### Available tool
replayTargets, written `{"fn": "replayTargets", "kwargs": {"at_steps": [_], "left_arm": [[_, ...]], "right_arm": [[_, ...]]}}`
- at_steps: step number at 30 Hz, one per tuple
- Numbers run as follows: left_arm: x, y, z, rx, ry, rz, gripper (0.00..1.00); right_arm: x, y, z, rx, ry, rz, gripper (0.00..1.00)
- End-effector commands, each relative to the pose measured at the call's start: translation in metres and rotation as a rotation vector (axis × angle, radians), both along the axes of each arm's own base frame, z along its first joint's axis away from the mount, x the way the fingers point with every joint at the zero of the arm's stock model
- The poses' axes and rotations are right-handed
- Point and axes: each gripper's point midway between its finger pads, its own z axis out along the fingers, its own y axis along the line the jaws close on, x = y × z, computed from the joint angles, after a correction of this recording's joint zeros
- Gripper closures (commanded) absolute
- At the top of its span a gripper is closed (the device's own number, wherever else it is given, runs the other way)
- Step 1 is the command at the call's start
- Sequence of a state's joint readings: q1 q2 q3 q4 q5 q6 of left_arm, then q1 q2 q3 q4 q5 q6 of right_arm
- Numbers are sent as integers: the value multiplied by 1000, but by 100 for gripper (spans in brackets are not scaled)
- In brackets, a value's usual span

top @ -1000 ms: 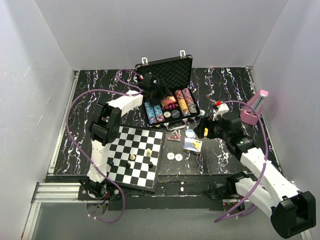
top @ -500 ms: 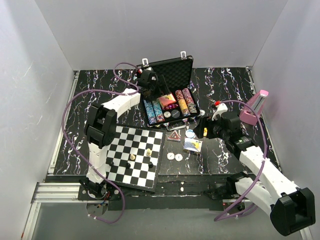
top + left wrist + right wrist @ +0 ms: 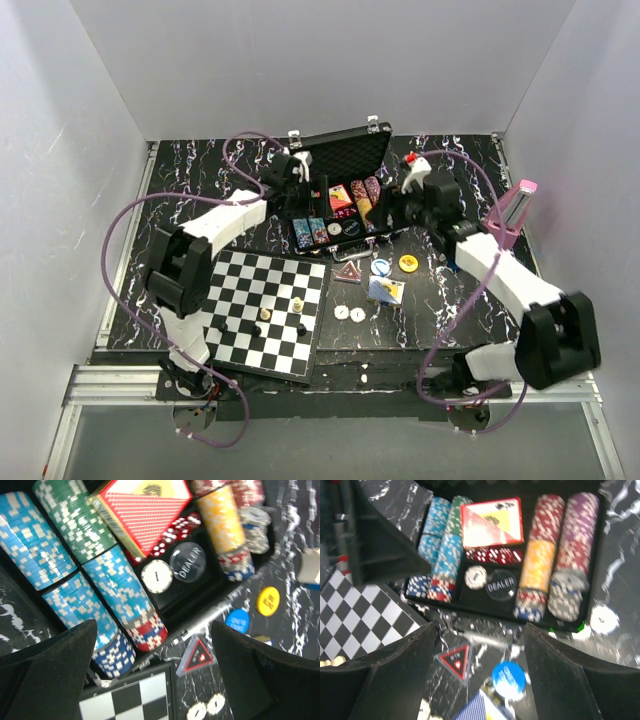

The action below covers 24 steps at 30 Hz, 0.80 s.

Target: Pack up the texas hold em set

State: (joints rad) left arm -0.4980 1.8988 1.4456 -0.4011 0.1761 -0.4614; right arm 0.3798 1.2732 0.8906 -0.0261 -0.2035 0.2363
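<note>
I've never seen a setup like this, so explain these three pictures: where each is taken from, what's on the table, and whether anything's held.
Two robot arms stand at a table's near edge. One picture looks down from above; the other two come from cameras on each wrist. An open briefcase holds chip rows, a card deck, red dice and a dealer button. A blue button and yellow button lie loose beside it. A chessboard and pink metronome stand nearby. The left hand and right hand are open, holding nothing.
</note>
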Motion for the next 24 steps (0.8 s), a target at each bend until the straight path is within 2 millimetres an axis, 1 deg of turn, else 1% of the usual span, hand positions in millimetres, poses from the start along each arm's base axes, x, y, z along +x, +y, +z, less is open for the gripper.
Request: {"fn": "replayTargets", "kwargs": {"at_steps": [1, 2, 3, 4, 8, 9, 10, 11, 12, 13, 14, 16, 17, 18, 19, 20, 21, 24], "left_arm": [[3, 7, 131, -85, -373, -119, 2], [-2, 9, 130, -80, -370, -124, 2], [-4, 13, 132, -89, -376, -128, 2], [-8, 15, 133, -99, -381, -137, 2], [-8, 15, 135, -146, -378, -161, 2], [-8, 15, 136, -154, -377, -162, 2], [-8, 15, 138, -162, -383, -166, 2], [-9, 16, 141, -164, -397, -172, 2], [-10, 18, 145, -166, -408, -174, 2], [-11, 20, 148, -164, -419, -178, 2], [-13, 24, 150, -159, -424, -176, 2], [-13, 35, 157, -160, -442, -154, 2], [-13, 41, 157, -161, -446, -135, 2], [-11, 47, 158, -167, -448, -114, 2], [-9, 53, 157, -172, -448, -95, 2], [-8, 58, 156, -172, -446, -82, 2], [-7, 62, 154, -170, -447, -71, 2], [-6, 69, 155, -156, -460, -59, 2]], "right_arm": [[47, 43, 29, 130, -113, 116, 25], [56, 53, 31, 159, -112, 141, 25], [66, 61, 23, 174, -94, 157, 27], [79, 70, 24, 199, -97, 170, 28], [115, 97, 11, 284, -80, 204, 30], [122, 103, 5, 302, -68, 210, 30], [129, 108, 6, 326, -78, 220, 30], [135, 113, 1, 344, -79, 226, 30], [141, 119, 1, 361, -96, 227, 30], [146, 123, -3, 371, -103, 222, 30], [150, 128, -13, 370, -97, 224, 30], [159, 136, -18, 362, -93, 215, 30], [163, 140, -25, 349, -75, 206, 30], [167, 143, -26, 342, -72, 193, 29], [168, 148, -36, 325, -38, 187, 29], [172, 151, -41, 307, -10, 174, 29], [176, 155, -42, 291, 7, 169, 29], [173, 162, -57, 241, 37, 165, 29]]}}
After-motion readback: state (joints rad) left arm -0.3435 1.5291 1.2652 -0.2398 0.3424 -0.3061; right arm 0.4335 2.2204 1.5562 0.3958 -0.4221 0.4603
